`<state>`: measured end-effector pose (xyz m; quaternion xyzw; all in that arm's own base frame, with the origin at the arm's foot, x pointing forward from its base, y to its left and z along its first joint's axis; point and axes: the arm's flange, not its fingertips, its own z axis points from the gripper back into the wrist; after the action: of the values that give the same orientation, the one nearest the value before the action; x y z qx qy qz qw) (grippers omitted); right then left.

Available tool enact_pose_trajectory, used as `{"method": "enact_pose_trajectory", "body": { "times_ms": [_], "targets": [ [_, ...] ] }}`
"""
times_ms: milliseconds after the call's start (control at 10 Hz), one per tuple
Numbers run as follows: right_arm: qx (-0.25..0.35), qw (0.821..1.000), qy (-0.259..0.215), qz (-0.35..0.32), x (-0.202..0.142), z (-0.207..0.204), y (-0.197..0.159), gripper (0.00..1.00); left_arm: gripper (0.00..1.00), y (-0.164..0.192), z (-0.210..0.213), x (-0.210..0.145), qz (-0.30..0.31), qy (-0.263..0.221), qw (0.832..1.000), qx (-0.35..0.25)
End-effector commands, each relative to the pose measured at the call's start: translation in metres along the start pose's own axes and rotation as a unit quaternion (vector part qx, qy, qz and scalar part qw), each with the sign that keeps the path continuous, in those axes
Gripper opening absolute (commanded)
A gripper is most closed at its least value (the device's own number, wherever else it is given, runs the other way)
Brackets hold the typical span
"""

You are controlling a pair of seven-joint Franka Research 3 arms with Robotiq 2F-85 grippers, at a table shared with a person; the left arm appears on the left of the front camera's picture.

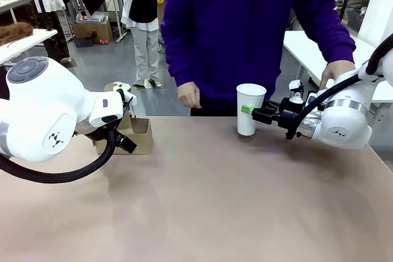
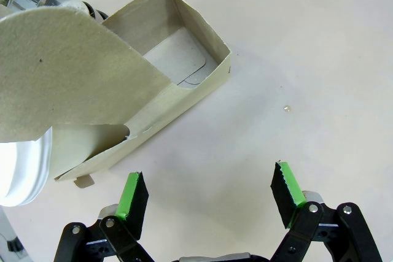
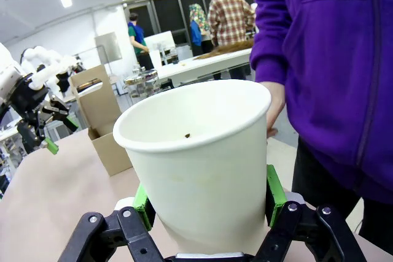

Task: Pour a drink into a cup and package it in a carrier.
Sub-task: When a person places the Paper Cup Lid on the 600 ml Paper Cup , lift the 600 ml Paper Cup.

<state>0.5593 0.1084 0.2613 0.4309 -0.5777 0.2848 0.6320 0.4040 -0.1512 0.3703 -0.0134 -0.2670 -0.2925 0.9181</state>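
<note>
Front view: Clamped side-on around the cup (image 1: 250, 97) with the right gripper (image 1: 256, 113), near the table's (image 1: 202, 200) far edge, close to the person's hand (image 1: 189, 96) and well apart from the carrier (image 1: 140, 138) on the left. Cannot tell whether resting or just lifted. Might dent the thin paper wall under a harder squeeze, or tip on a fast swing across.

Left wrist view: Spread wide with the left gripper (image 2: 210, 189), holding nothing, above bare table just beside the carrier (image 2: 184, 84). Could nudge the light box, or foul the tall handle flap (image 2: 67, 72), when lowering the cup in.

Right wrist view: Pressed with green pads (image 3: 142, 207) on both sides of the cup (image 3: 202, 164). Looks plain white, tapered and lidless, with one dark speck on the inner wall. Seemingly unfilled, though bottom hidden. Risks skipping the pour if packed now.
</note>
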Motion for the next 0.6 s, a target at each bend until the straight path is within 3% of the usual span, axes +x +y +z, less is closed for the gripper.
{"method": "enact_pose_trajectory", "body": {
  "times_ms": [0,500],
  "targets": [
    [-0.002,1.0,-0.004,-0.002,0.0043,0.0003,0.0056,0.8,1.0,-0.0001,0.0003,0.0,0.0,0.0,1.0,0.0],
    [-0.002,1.0,-0.004,-0.002,0.0043,0.0003,0.0056,0.8,1.0,-0.0001,0.0003,0.0,0.0,0.0,1.0,0.0]
  ]
}}
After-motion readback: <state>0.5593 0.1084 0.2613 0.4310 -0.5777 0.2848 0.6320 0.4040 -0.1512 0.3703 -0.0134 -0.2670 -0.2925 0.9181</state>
